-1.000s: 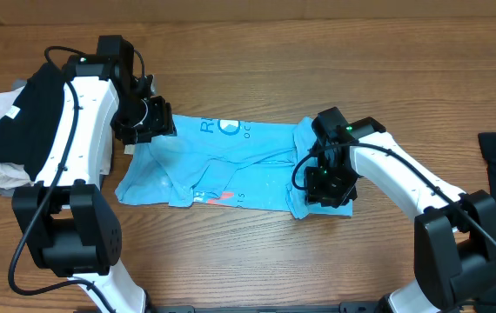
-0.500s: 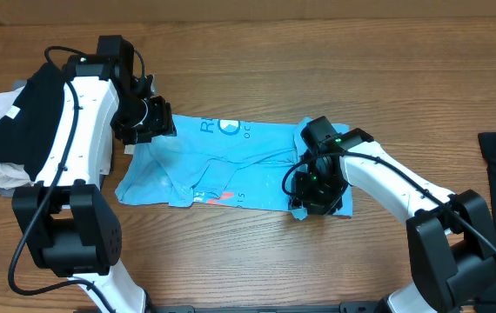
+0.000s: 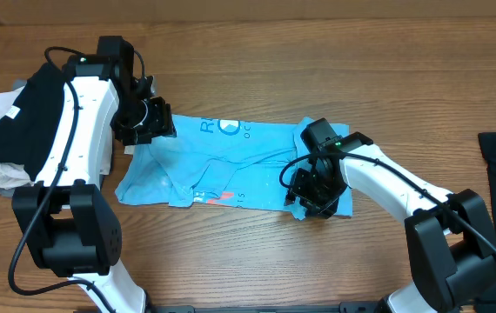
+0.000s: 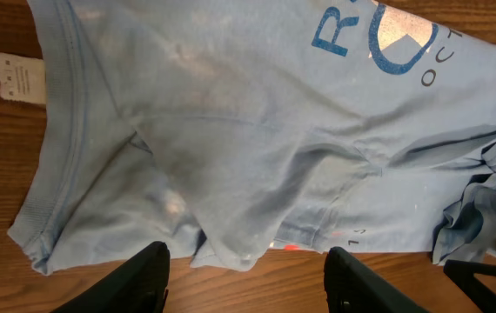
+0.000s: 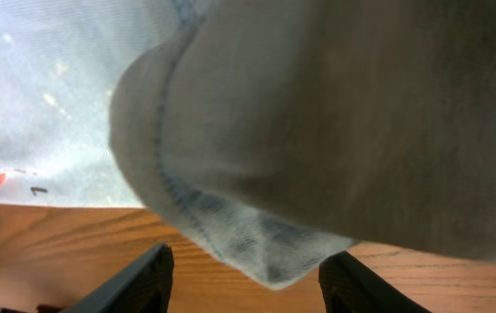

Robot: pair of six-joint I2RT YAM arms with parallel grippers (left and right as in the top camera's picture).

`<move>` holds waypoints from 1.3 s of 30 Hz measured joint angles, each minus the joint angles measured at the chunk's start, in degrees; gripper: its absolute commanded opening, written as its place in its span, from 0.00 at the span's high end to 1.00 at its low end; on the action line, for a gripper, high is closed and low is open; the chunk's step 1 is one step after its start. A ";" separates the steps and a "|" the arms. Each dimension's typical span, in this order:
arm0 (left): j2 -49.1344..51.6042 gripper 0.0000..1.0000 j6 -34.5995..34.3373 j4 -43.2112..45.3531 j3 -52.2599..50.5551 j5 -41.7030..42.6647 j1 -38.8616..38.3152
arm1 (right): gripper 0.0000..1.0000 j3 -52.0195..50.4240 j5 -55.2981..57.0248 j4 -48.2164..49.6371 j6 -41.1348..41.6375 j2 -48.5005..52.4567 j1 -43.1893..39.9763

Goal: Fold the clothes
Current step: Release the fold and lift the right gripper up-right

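On the table, the T-shirt stretches left-right, collar leftward.

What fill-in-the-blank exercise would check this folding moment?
1. The T-shirt lying on the table is ___ in colour.
2. The left gripper, at the T-shirt's collar end, has its jaws ___.
3. At the table's left edge, a ___ garment lies on white ones.
Missing words: blue; open; black.

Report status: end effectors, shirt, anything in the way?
Left end effector open, empty, by shirt. Right end effector open, shirt hem between fingers. Shirt rumpled, partly folded. Nothing in the way.
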 measured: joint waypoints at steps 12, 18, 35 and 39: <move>0.00 0.40 0.00 -0.28 0.00 0.00 0.00 | 0.96 -0.17 -0.61 6.27 4.83 0.00 -0.07; 0.00 0.39 0.00 -0.61 0.00 0.00 0.00 | 0.96 -0.24 -5.79 10.99 0.92 -0.76 -0.07; 0.00 0.39 0.00 -0.59 0.00 0.02 0.00 | 0.58 -0.39 3.48 -1.14 -1.07 -6.10 -0.07; 0.00 0.39 0.00 -0.70 0.00 0.00 0.00 | 0.67 -0.39 6.03 -2.12 -1.25 -6.10 -0.90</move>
